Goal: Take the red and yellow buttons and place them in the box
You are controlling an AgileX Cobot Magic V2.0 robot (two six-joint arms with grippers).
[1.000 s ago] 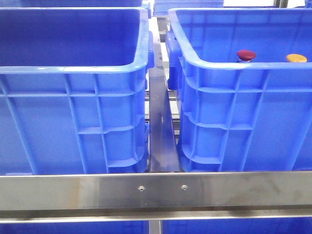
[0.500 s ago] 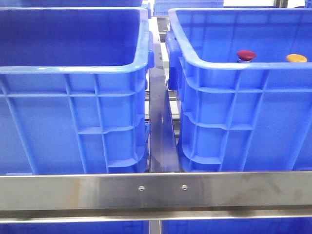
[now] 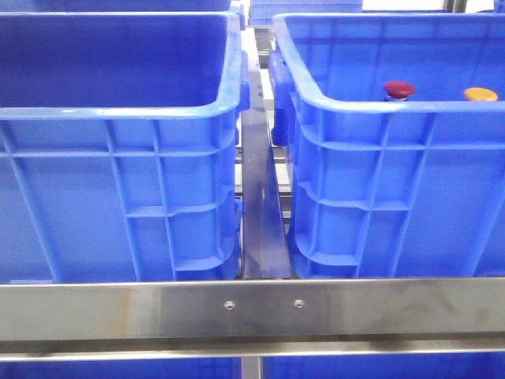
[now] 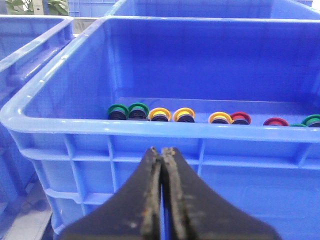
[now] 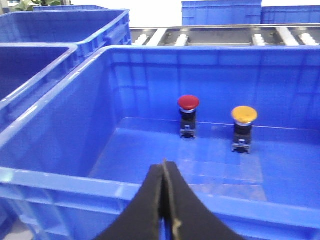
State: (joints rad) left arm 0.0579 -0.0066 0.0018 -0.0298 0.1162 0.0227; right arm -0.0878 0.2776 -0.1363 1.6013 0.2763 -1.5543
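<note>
Left bin: the blue bin (image 4: 150, 127) before my left claw holds a row of buttons behind its near rim; green ones (image 4: 118, 110), yellow ones (image 4: 160, 114) and red ones (image 4: 240, 117)
Right bin: in the other blue bin (image 5: 60, 177) one red button (image 5: 188, 102) and one yellow button (image 5: 244, 114) stand upright, near each other but apart, close to the far wall
Stage: I cannot decide it; this pair may be already delivered from the mixed row, or it may wait for pick-up
Doing it well: whichever button I go for, I judge that my fingers must open wide before I pass over the high rim, then come down straight, because the walls are tall and the buttons sit deep; in the row the caps lie close together, so I should take only red or yellow and not disturb a green neighbour
Left claw: my left gripper (image 4: 162, 150) is clenched on nothing, the fingers pressed together, outside the near wall and a little below the rim, pointing at the row
Right claw: my right gripper (image 5: 164, 162) is also closed and empty, above the near rim, aimed a little left of the red button
</note>
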